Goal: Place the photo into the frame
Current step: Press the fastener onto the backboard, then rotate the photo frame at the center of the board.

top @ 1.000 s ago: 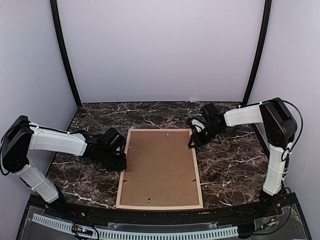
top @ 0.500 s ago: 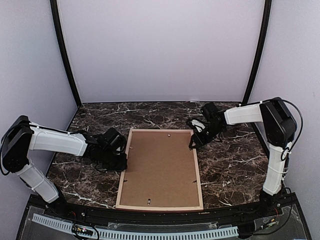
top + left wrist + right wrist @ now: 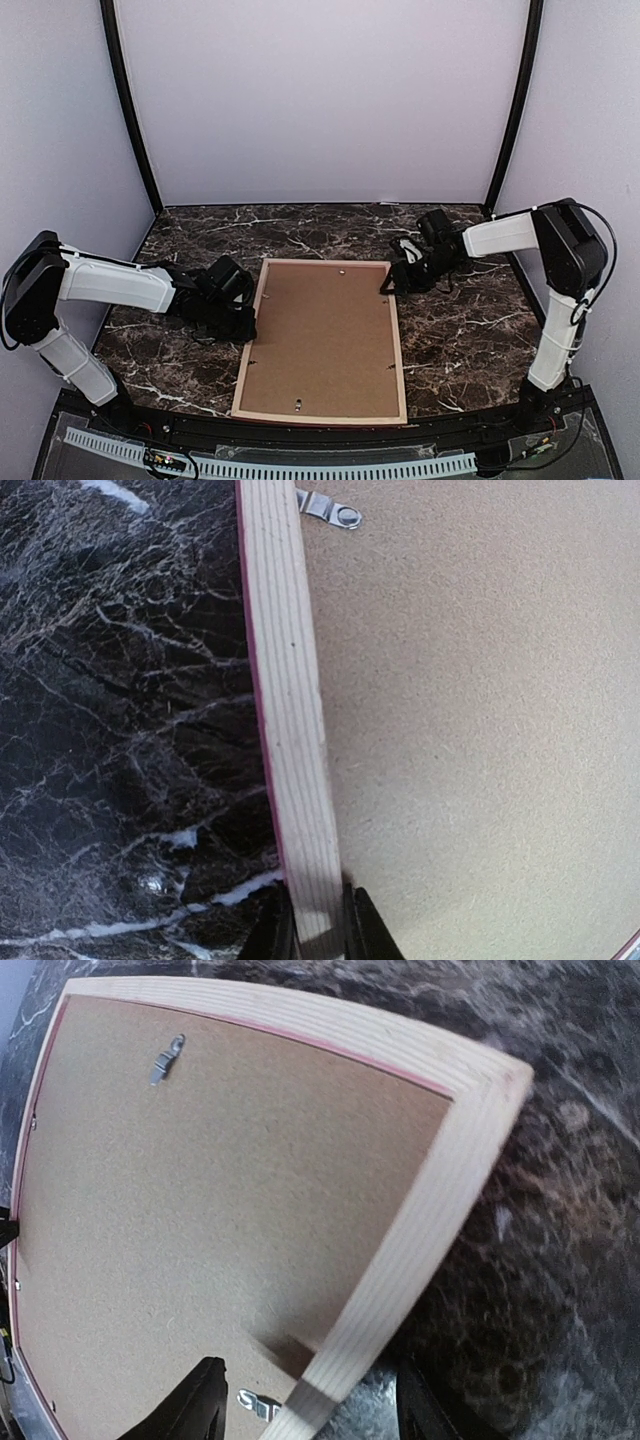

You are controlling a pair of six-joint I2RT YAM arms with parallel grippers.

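Lying back-up on the surface (image 3: 470,330): the frame (image 3: 290,730). The left fingers (image 3: 272,938) clamp its left rail; the right fingers (image 3: 203,1400) gape astride the right rail.

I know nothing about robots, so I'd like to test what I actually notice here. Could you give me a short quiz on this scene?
1. True or false: the frame lies face down, its brown backing board up.
2. Which hand pinches the frame's rail? A) left B) right C) neither
3. Fill in: the right hand has its fingers ___ on either side of the rail, not gripping it.
Key: 1 true; 2 A, the left hand; 3 open.
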